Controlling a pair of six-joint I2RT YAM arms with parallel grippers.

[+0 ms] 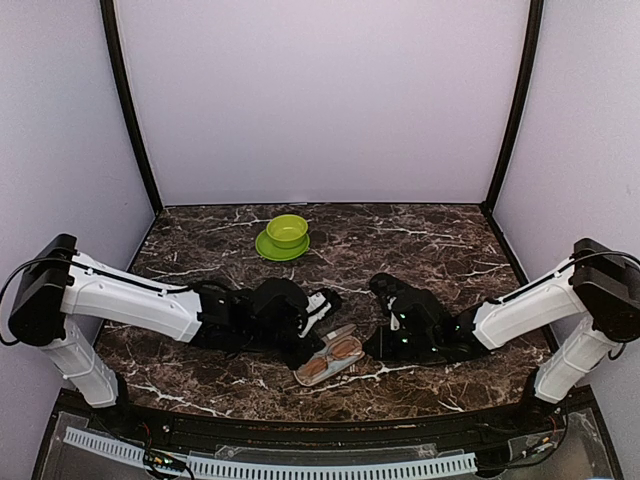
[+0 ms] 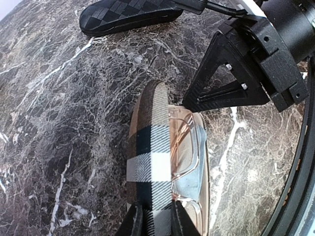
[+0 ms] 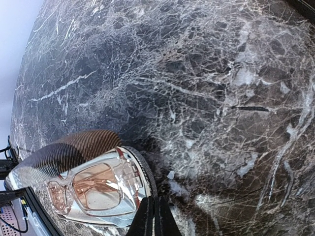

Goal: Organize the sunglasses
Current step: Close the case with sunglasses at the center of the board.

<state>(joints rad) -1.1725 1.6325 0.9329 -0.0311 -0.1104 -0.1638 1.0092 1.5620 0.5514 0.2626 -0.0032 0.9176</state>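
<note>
sunglasses (image 3: pixel 93 189): reddish lenses, clear pinkish frame, folded, lying lenses-up in the open case (image 2: pixel 147 147) on a pale blue lining. The case sits at front centre of the desk (image 1: pixel 200 240), between the two arms

left fingers (image 2: pixel 134 222): clamped on the near end of the case lid, one finger on each side of it. The lid is open and lies alongside the glasses. Its print is a check in black, white and tan bands. From the right wrist its outside reads as fine brown stripes. That pattern is the only marking I can make out on it

right fingers (image 3: pixel 146 219): pressed together, tips at the rim of the case on the tray side. In the left wrist view they come down at the far end of the case, just beside the frame

around: black case (image 2: pixel 128 14), woven texture, closed, lying flat beyond the open one and apart from it, its right end behind the right arm. Green bowl (image 1: pixel 287 230) on a green plate (image 1: pixel 268 250) at back centre, well apart from the rest. In the top view the arms cover the desk on either side of the open case, and the case and glasses show between them
</note>
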